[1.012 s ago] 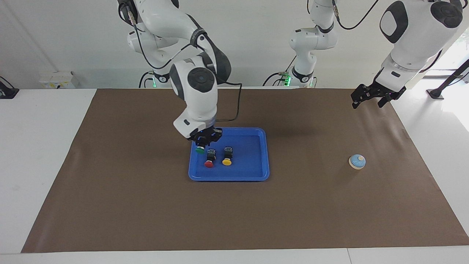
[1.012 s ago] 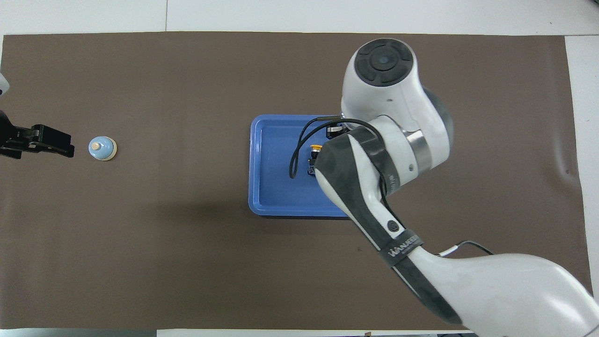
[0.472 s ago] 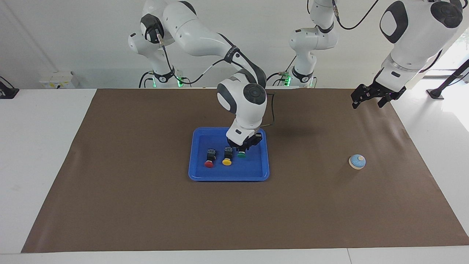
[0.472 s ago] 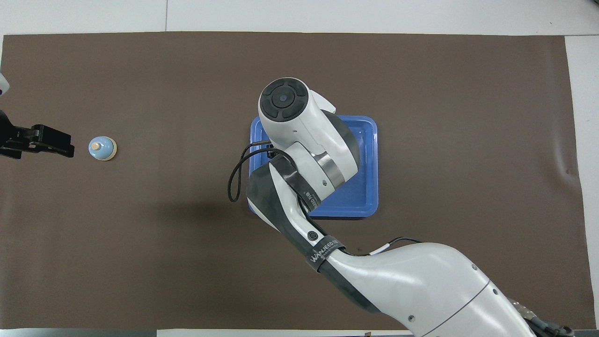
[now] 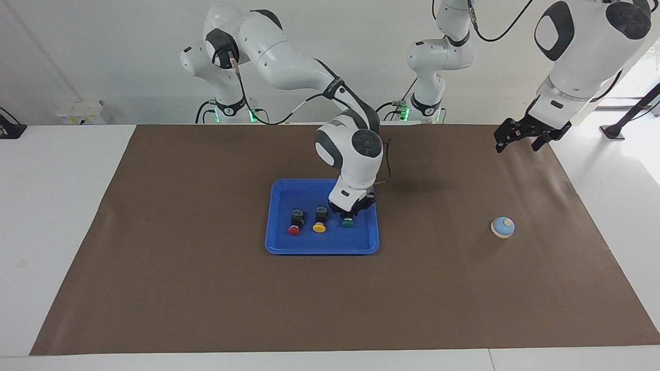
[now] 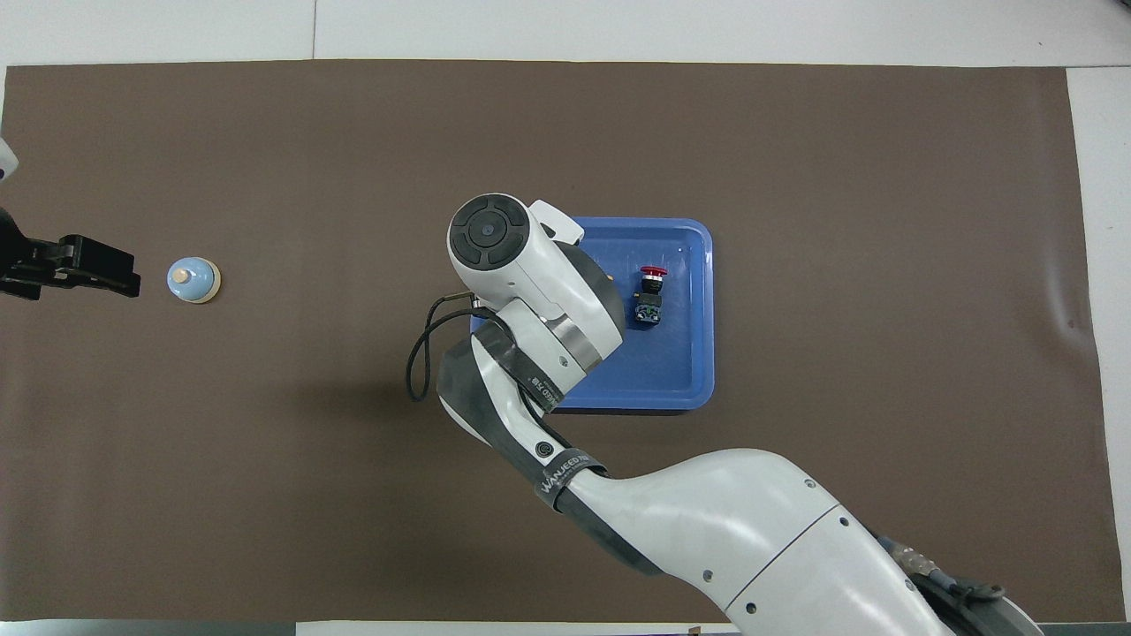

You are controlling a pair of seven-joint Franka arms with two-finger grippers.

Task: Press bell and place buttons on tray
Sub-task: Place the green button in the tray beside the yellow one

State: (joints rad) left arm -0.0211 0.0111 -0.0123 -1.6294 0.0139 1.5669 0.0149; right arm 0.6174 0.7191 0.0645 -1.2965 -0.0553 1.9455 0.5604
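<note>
Facing and overhead views of a two-arm bench covered by a brown mat [image 5: 206,288]. The blue tray [image 5: 371,216] lies near the middle of the mat, between the two arms' ends of the bench. Three buttons sit in it in a row that runs along the bench: the red button [image 5: 294,224] toward the right arm's end, the yellow button [image 5: 320,220] beside it in the middle, and the green button [image 5: 347,222] toward the left arm's end. The red and yellow buttons lie on the tray floor, caps pointing away from the robots.

The right gripper [image 5: 352,209] is low inside the tray, directly above the green button; its jaws appear closed on the button's black body, with the green cap showing just below them, though the grip itself is partly hidden by the wrist. In the overhead view the right arm covers the yellow and green buttons, and only the red button [image 6: 651,284] shows on the tray [image 6: 698,353].

The bell [image 5: 502,227] stands upright on the mat toward the left arm's end, well apart from the tray. The left gripper [image 5: 525,135] waits in the air over the mat's edge at that end, jaws spread and empty.
</note>
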